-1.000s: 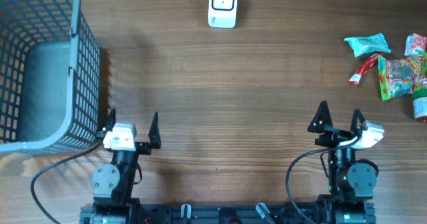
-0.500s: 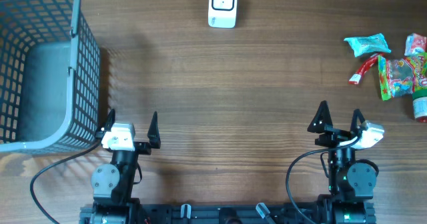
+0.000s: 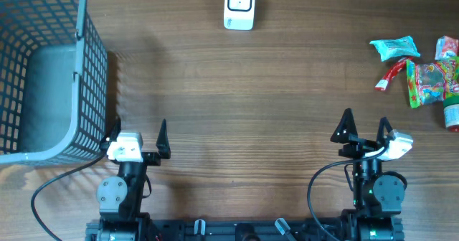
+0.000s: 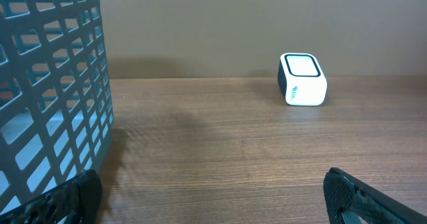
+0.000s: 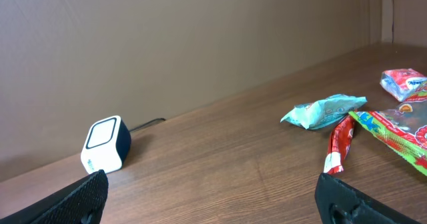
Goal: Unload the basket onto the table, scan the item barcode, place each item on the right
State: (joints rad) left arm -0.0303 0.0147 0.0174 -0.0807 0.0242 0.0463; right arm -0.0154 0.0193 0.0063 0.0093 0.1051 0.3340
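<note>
Seen from overhead, the wooden table [image 3: 237, 97] carried the white scanner [image 3: 239, 6] at 12 o'clock, close to the far edge, standing alone with bare wood around it. A grey mesh basket [image 3: 93, 90] filled the 10 o'clock corner, and no goods showed inside it.

The items to be scanned lay in a loose cluster at 2 o'clock, well apart from the scanner. A teal packet [image 3: 394, 49] sat nearest the centre. A red stick packet [image 3: 391, 76] lay just at its 6 o'clock side. A green candy bag [image 3: 429, 79] was touching the stick's right end, and a red-and-white packet [image 3: 446, 47] lay at the bag's 12 o'clock, hard against the frame edge. All of them rested flat on the table.

The left hand [image 3: 138, 126] hovered at 7 o'clock, just beside the basket's near corner, with its fingers spread wide and nothing between them. Its wrist view showed the basket wall at 9 o'clock and the scanner far off at 1 o'clock.

The right hand [image 3: 366, 120] hovered at 5 o'clock, its fingers likewise spread wide and empty, well short of the packets. Its wrist view showed the scanner at 9 o'clock and the packets at 3 o'clock, with open table between the black fingertips [image 5: 73, 197].
</note>
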